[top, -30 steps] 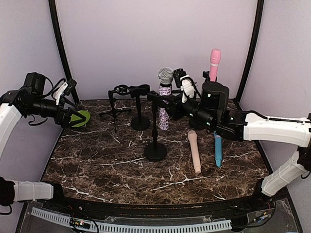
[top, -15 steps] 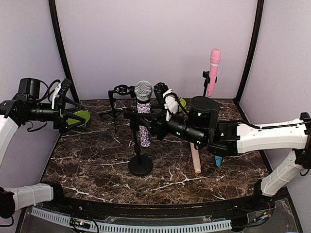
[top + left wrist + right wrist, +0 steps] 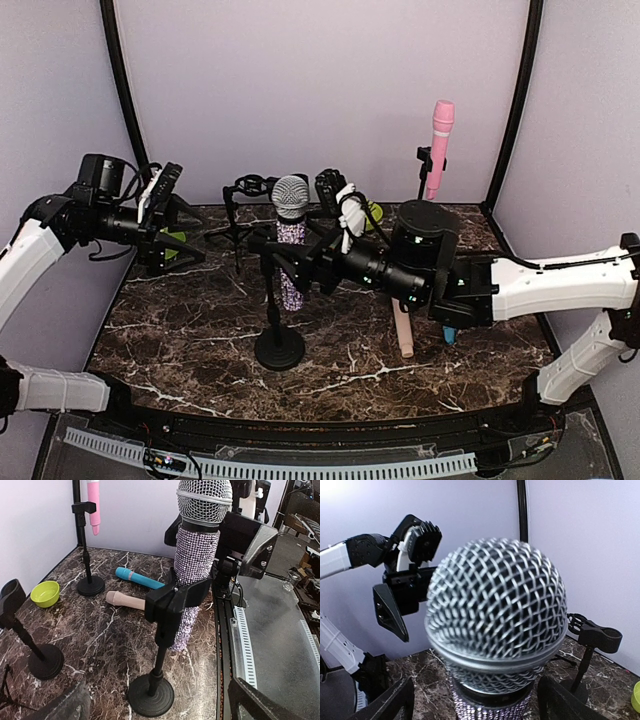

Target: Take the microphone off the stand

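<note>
Rhinestone microphone (image 3: pixel 291 215): clipped upright in black stand (image 3: pixel 280 350). Right gripper (image 3: pixel 295 262): jaws spread either side of its handle, not gripping. Left gripper (image 3: pixel 176 222): wide apart, empty.

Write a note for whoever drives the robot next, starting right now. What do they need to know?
Left gripper: open, empty, in the air to the left of the mic, pointing at it.
Right gripper: open, a finger on each side of the mic, not clamped.
Mic: upright in the clip of its stand.
Done: nothing is off the stand yet.
Left: grip the mic, probably steady the stand with the other gripper, then pull the mic out of the clip.
</note>
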Robot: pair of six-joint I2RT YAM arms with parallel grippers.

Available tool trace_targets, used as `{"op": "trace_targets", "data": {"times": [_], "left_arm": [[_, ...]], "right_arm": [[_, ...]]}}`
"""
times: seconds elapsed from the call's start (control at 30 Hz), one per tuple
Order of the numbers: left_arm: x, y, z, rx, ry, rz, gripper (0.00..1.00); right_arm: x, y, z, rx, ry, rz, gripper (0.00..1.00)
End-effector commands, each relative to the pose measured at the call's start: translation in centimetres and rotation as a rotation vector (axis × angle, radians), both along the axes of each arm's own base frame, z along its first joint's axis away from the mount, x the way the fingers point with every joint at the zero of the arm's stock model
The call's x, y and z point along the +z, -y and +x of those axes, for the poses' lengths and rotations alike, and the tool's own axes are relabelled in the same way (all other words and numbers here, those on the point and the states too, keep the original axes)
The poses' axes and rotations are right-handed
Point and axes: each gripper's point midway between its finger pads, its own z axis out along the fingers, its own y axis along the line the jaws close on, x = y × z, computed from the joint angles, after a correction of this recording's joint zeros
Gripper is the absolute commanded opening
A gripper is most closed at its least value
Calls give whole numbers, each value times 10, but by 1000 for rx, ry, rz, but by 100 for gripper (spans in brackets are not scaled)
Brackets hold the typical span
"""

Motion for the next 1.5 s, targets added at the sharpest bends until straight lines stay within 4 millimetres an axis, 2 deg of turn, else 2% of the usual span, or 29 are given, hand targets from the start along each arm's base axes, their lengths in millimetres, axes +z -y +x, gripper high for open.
{"op": "trace_targets", "data": {"times": [0.0,0.17,0.2,0.3,0.53,0.67,1.0,1.37,1.4,1.47], "left_arm": [[4,20,18,-63,68,21,99],[9,42,25,-157,112,44,99],[11,47,24,-182,120,43,99],[10,60,22,-254,145,55,99],[-2,70,6,-381,109,103,98],[-5,74,8,-402,104,120,96],[-5,80,12,-451,107,114,69],[-2,84,5,-478,132,111,67],[-1,85,4,-477,141,108,65],[1,85,5,-475,155,105,54]], "right_arm": [[41,9,-11,39,38,76,87],[41,11,-9,108,13,53,81],[52,11,-9,132,10,69,80],[50,7,-6,174,-18,41,77],[50,1,-4,207,-30,13,71],[46,-1,0,209,-39,3,65],[38,-4,4,204,-52,-18,59],[37,-6,9,204,-55,-14,51],[37,-5,9,202,-56,-13,50],[38,-5,9,202,-55,-11,50]]}}
